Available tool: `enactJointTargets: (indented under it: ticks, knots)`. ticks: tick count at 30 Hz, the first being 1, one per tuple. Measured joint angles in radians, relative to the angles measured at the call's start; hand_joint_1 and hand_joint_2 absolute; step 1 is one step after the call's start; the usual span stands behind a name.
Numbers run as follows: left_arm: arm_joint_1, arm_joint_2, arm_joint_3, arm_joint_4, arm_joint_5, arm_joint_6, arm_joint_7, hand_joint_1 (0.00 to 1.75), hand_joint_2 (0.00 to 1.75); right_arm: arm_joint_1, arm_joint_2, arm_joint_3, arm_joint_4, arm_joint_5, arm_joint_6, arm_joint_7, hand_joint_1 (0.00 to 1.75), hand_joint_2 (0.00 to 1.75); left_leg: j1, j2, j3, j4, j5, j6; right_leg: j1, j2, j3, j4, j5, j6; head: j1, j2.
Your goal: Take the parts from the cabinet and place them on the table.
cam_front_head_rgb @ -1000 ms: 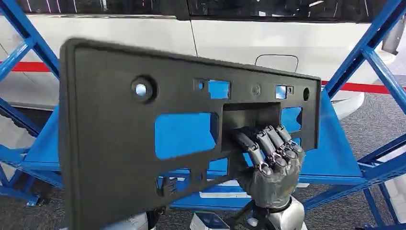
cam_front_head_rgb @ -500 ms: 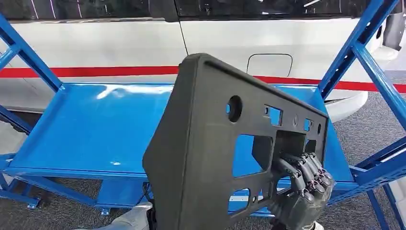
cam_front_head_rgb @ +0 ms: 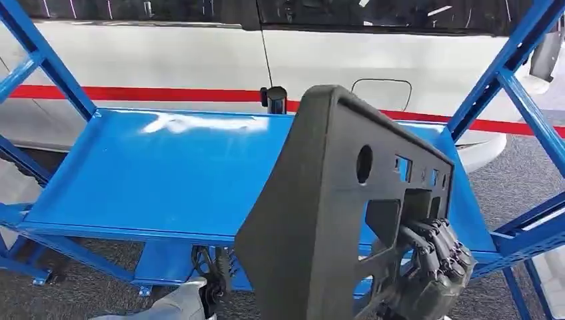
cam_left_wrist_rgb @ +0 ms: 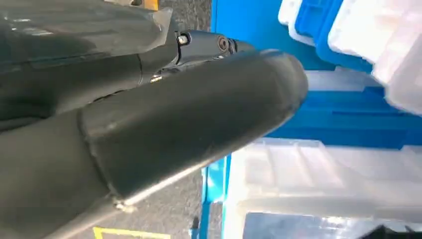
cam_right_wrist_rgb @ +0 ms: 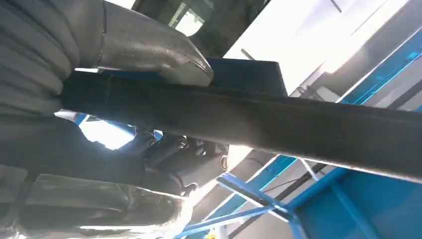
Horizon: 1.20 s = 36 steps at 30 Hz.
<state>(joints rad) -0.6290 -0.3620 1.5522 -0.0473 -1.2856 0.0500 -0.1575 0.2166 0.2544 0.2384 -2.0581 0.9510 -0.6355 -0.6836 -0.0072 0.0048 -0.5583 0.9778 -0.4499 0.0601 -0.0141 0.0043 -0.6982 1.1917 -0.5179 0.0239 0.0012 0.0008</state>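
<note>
Above the blue shelf, right hand grips a black panel (unlabelled); left hand's state unclear.

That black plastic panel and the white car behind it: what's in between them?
In the head view, the blue shelf lies between the black panel, held by the right robot hand, and the white car. A small black post stands at the shelf's far edge.

black panel swinging edge-on in the right hand, uncovering more blue shelf beside it
</note>
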Motion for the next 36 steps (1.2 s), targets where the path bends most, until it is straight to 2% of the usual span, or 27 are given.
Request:
enactJointTargets:
  ticks: [2,3,4,6,7,8,9,11,12,13,14,16,17,18,19,21,22,23,26,27,28,29,31,32,33,34,36]
  knots:
    - [-0.001,0.01,0.0,-0.016,0.0,0.0,0.009,0.0,0.0,0.001,-0.002,-0.001,0.0,0.0,0.0,0.0,1.75,1.75,-0.002,0.004,-0.005,0.002,0.002,0.001,-0.002,0.0,-0.048,0.127,-0.049,0.002,0.0,0.0]
    - [-0.002,0.014,0.0,-0.024,0.0,0.003,0.01,0.0,0.0,0.001,-0.003,-0.001,0.0,0.0,0.0,0.0,1.75,1.75,-0.003,0.004,-0.006,0.003,0.003,0.0,-0.002,0.0,-0.042,0.126,-0.045,0.009,-0.001,0.0]
    - [-0.002,0.017,0.0,-0.03,0.0,0.004,0.01,0.0,0.0,0.001,-0.003,-0.001,0.0,0.002,0.0,0.0,1.75,1.75,-0.003,0.004,-0.006,0.004,0.003,0.0,-0.002,0.0,-0.009,0.079,-0.024,0.019,0.0,0.0]
    - [-0.007,0.02,0.0,-0.039,0.001,0.009,0.01,0.0,0.0,0.001,-0.003,0.0,0.0,0.008,0.0,0.0,1.75,1.75,-0.002,0.001,-0.006,0.011,0.001,-0.004,-0.003,-0.003,0.095,-0.107,0.042,0.035,0.0,0.0]
    - [-0.01,0.021,0.0,-0.042,0.006,0.013,0.01,0.0,0.0,0.0,-0.003,0.0,0.0,0.011,0.0,0.0,1.75,1.75,-0.003,0.0,-0.01,0.017,-0.002,-0.009,-0.006,-0.006,0.121,-0.174,0.044,0.03,0.0,0.0]
    - [-0.015,0.023,0.0,-0.046,0.013,0.015,0.009,0.0,0.0,-0.001,-0.003,0.0,0.0,0.014,0.0,0.0,1.75,1.75,-0.012,-0.002,-0.019,0.026,-0.004,-0.015,0.001,-0.005,0.132,-0.177,0.048,0.018,0.0,0.0]
    - [-0.017,0.024,0.0,-0.048,0.027,0.018,0.008,0.0,0.0,-0.001,-0.004,0.002,0.0,0.016,0.0,0.0,1.75,1.75,-0.01,-0.002,-0.022,0.026,-0.001,-0.019,-0.001,-0.004,0.124,-0.176,0.052,0.009,-0.003,0.0]
    - [-0.019,0.024,0.0,-0.053,0.053,0.026,0.001,0.0,0.0,-0.004,-0.004,0.007,0.0,0.014,0.0,0.0,1.75,1.75,-0.006,-0.002,-0.023,0.024,0.004,-0.027,0.003,-0.003,0.124,-0.175,0.055,0.003,-0.002,0.0]
    - [-0.021,0.026,0.0,-0.056,0.063,0.03,-0.005,0.0,0.0,-0.006,-0.004,0.012,0.002,0.013,0.0,0.0,1.75,1.75,-0.005,-0.004,-0.027,0.029,-0.003,-0.033,-0.01,-0.003,0.125,-0.181,0.061,-0.006,0.0,0.0]
    - [-0.022,0.026,0.001,-0.057,0.069,0.032,-0.014,0.0,0.0,-0.008,-0.004,0.018,0.002,0.012,0.0,0.0,1.75,1.75,-0.003,-0.007,-0.034,0.049,-0.025,-0.042,-0.012,-0.003,0.124,-0.182,0.063,-0.013,-0.005,0.0]
    - [-0.023,0.027,0.001,-0.057,0.073,0.032,-0.019,0.0,0.0,-0.01,-0.004,0.021,0.002,0.012,0.0,0.0,1.75,1.75,-0.001,-0.007,-0.049,0.089,-0.054,-0.048,-0.013,-0.004,0.123,-0.182,0.064,-0.018,-0.01,0.0]
    - [-0.019,0.032,0.001,-0.06,0.079,0.034,-0.035,0.0,0.0,-0.012,-0.004,0.032,0.003,0.012,0.0,0.0,1.75,1.75,0.011,-0.007,-0.13,0.27,-0.144,-0.063,-0.012,-0.004,0.116,-0.181,0.067,-0.023,-0.011,0.0]
    - [-0.017,0.032,0.001,-0.061,0.083,0.035,-0.039,0.0,0.0,-0.011,-0.004,0.037,0.006,0.011,0.0,0.0,1.75,1.75,0.014,-0.007,-0.157,0.329,-0.163,-0.066,-0.012,-0.004,0.113,-0.181,0.068,-0.025,-0.011,0.0]
    - [-0.015,0.034,0.001,-0.063,0.085,0.035,-0.043,0.0,0.0,-0.011,-0.004,0.041,0.01,0.011,0.0,0.0,1.75,1.75,0.017,-0.007,-0.163,0.344,-0.158,-0.068,-0.013,-0.004,0.112,-0.181,0.069,-0.025,-0.011,0.0]
    - [-0.013,0.035,0.002,-0.063,0.089,0.037,-0.045,0.0,0.0,-0.012,-0.004,0.043,0.012,0.01,0.0,0.0,1.75,1.75,0.02,-0.007,-0.149,0.32,-0.136,-0.07,-0.014,-0.004,0.111,-0.181,0.071,-0.027,-0.011,0.0]
    - [-0.014,0.036,0.002,-0.064,0.089,0.039,-0.047,0.0,0.0,-0.012,-0.003,0.047,0.019,0.019,0.0,0.0,1.75,1.75,0.025,-0.007,-0.05,0.14,-0.046,-0.068,-0.017,-0.004,0.112,-0.181,0.073,-0.023,-0.011,0.0]
    - [-0.015,0.037,0.002,-0.064,0.081,0.04,-0.048,0.0,0.0,-0.011,-0.001,0.05,0.021,0.03,0.0,0.002,1.75,1.75,0.026,-0.008,-0.001,0.051,-0.017,-0.066,-0.017,-0.004,0.113,-0.181,0.075,-0.02,-0.011,0.0]
    - [-0.015,0.037,0.002,-0.064,0.078,0.039,-0.049,0.0,0.0,-0.011,0.001,0.052,0.023,0.04,0.0,0.003,1.75,1.75,0.019,-0.009,0.01,0.022,-0.029,-0.065,-0.007,-0.004,0.107,-0.178,0.078,-0.015,-0.011,0.0]
    - [-0.008,0.038,0.003,-0.064,0.07,0.039,-0.05,0.0,0.0,-0.009,0.002,0.053,0.026,0.055,0.0,0.006,1.75,1.75,0.011,-0.011,-0.003,0.029,-0.022,-0.047,-0.012,-0.004,0.102,-0.186,0.089,0.002,-0.01,0.0]
    - [-0.008,0.039,0.003,-0.064,0.07,0.039,-0.05,0.0,0.0,-0.009,0.002,0.053,0.026,0.056,0.0,0.006,1.75,1.75,0.011,-0.01,-0.003,0.019,-0.012,-0.034,-0.006,-0.004,0.101,-0.191,0.094,0.013,-0.01,0.0]
    - [-0.008,0.038,0.003,-0.064,0.07,0.039,-0.05,0.0,0.0,-0.009,0.002,0.053,0.026,0.057,0.0,0.006,1.75,1.75,0.017,-0.006,-0.001,0.009,-0.001,-0.022,-0.008,-0.006,0.09,-0.173,0.078,0.013,-0.01,0.0]
    - [-0.009,0.038,0.003,-0.064,0.07,0.038,-0.05,0.0,0.0,-0.009,0.002,0.054,0.026,0.058,0.0,0.006,1.75,1.75,0.015,-0.007,-0.005,0.007,0.003,-0.015,-0.005,-0.005,0.07,-0.13,0.045,0.003,-0.009,0.0]
    - [-0.005,0.038,0.003,-0.064,0.069,0.038,-0.05,0.0,0.0,-0.007,0.0,0.055,0.029,0.058,0.0,0.008,1.75,1.75,0.011,-0.004,-0.016,0.007,0.01,-0.006,-0.006,-0.005,0.003,0.033,-0.035,-0.011,-0.002,0.0]
    - [-0.001,0.038,0.003,-0.064,0.07,0.038,-0.05,0.0,0.0,-0.005,0.0,0.055,0.029,0.061,0.0,0.011,1.75,1.75,0.008,-0.003,-0.021,0.008,0.013,-0.003,-0.005,-0.005,-0.027,0.108,-0.063,-0.011,-0.002,0.0]
    - [0.003,0.038,0.003,-0.064,0.073,0.038,-0.051,0.0,0.0,-0.002,-0.001,0.055,0.031,0.064,0.0,0.015,1.75,1.75,0.005,-0.003,-0.025,0.008,0.016,-0.003,-0.005,-0.005,-0.033,0.139,-0.07,-0.006,-0.002,0.0]
    - [0.006,0.038,0.003,-0.064,0.079,0.039,-0.054,0.0,0.0,0.0,-0.001,0.055,0.031,0.064,0.0,0.02,1.75,1.75,0.002,-0.003,-0.028,0.009,0.018,-0.002,-0.005,-0.005,-0.013,0.114,-0.059,0.0,-0.002,0.0]
    - [0.011,0.038,0.003,-0.064,0.097,0.041,-0.075,0.0,0.0,0.002,-0.003,0.055,0.031,0.063,0.0,0.029,1.75,1.75,-0.001,-0.004,-0.029,0.011,0.02,-0.004,-0.004,-0.005,0.089,-0.051,-0.002,0.012,-0.002,0.0]
